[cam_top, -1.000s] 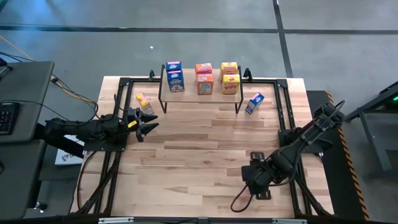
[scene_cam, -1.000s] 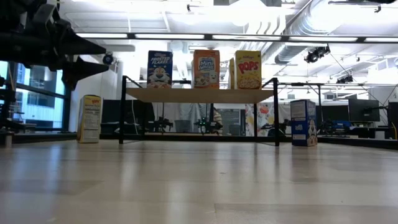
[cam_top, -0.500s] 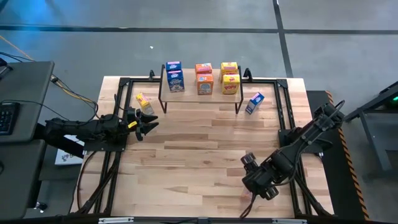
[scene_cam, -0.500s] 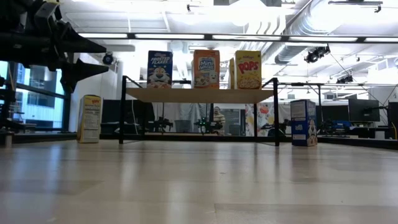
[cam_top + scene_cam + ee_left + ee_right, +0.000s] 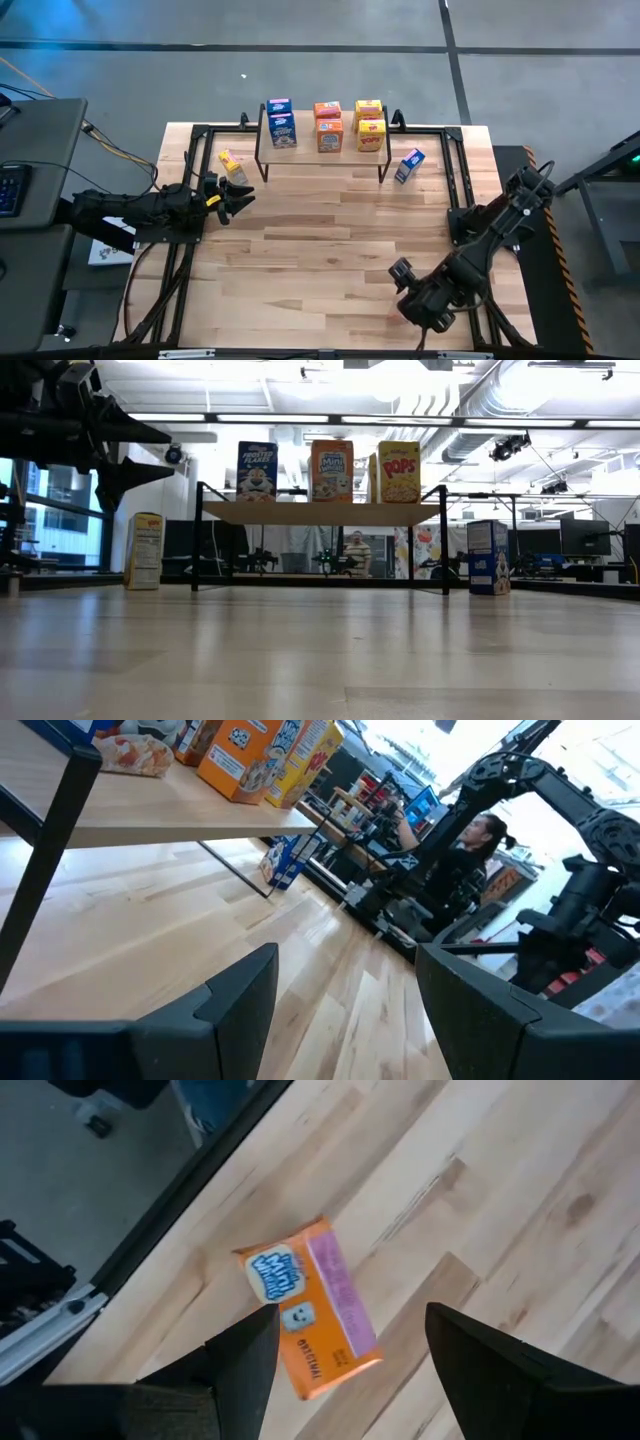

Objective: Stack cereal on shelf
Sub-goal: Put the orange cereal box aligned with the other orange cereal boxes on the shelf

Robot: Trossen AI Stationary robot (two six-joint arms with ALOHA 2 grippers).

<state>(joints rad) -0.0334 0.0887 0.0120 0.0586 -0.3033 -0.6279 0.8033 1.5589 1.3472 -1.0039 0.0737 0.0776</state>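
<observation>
Both sets of jaws stand apart and hold nothing. The right gripper (image 5: 425, 305) hangs near the front right corner of the desk (image 5: 320, 250), turned down over an orange cereal box (image 5: 308, 1307) that lies flat on the wood close to the desk's edge frame; in the right wrist view the box sits between the two dark fingers (image 5: 245, 1350) but askew to them, its long side running on a slant. The step in hand looks to be picking up this box. To do it well, the wrist should probably turn until the fingers line up across the box's narrow width, then descend straight so one finger lands on each long side, and close only once both reach down past the box's top face. A flat box can slide on a smooth desk if one finger touches first.

The left gripper (image 5: 237, 198) waits at the desk's left side, just beside a yellow box (image 5: 231, 164) standing there. The shelf (image 5: 322, 152) at the back carries blue, orange and yellow boxes in three columns; a blue box (image 5: 408, 166) stands off its right end.
</observation>
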